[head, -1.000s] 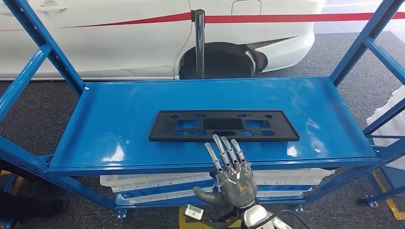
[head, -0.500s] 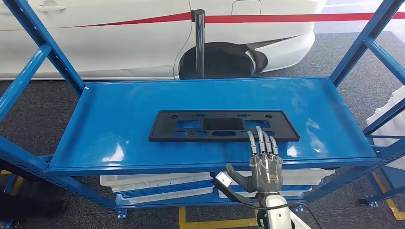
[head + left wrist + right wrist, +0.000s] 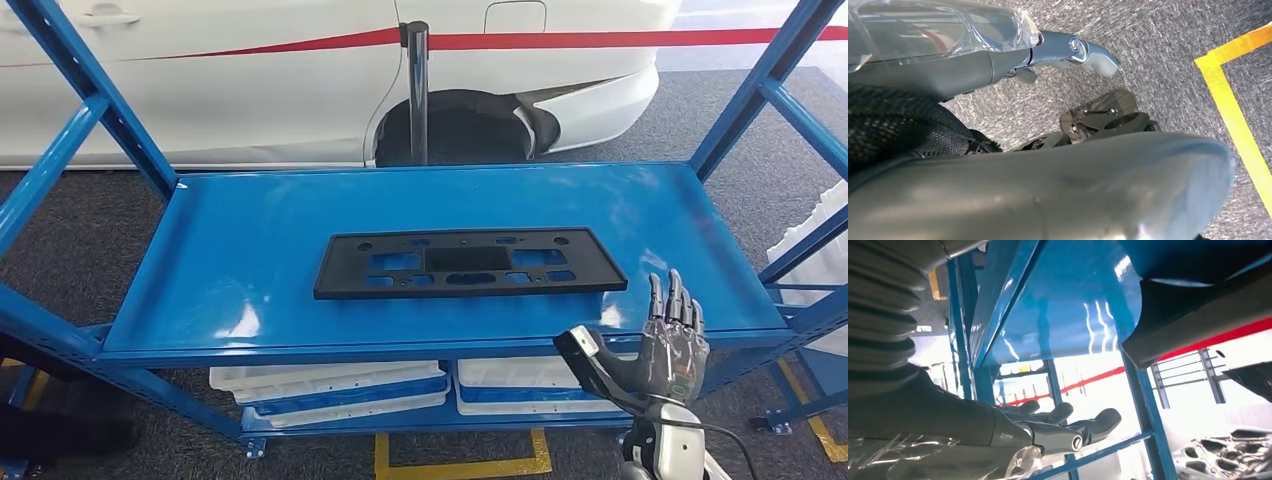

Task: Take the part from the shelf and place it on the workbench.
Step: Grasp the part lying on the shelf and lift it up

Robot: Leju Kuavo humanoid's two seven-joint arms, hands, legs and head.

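The task is barely begun: the part, a flat black rectangular plate with cut-outs, lies untouched on the blue shelf, roughly in the middle of the shelf board and a little nearer its near edge than its far one. The right hand is raised at the near right corner of the shelf, to the right of the part and clearly apart from it; its fingers are spread and straight, holding nothing. From the wrist camera the same hand shows its fingers stretched out with nothing between them, the top of the shelf board seen upside down. The left hand hangs down over the grey carpet beside a yellow floor line; so little of it shows that I cannot tell whether its fingers are open or closed. Everything is left to do: bringing a hand onto the part, gripping it, lifting it off the shelf, and carrying it to the desk. White trays sit on the lower shelf level, and a white car stands behind.
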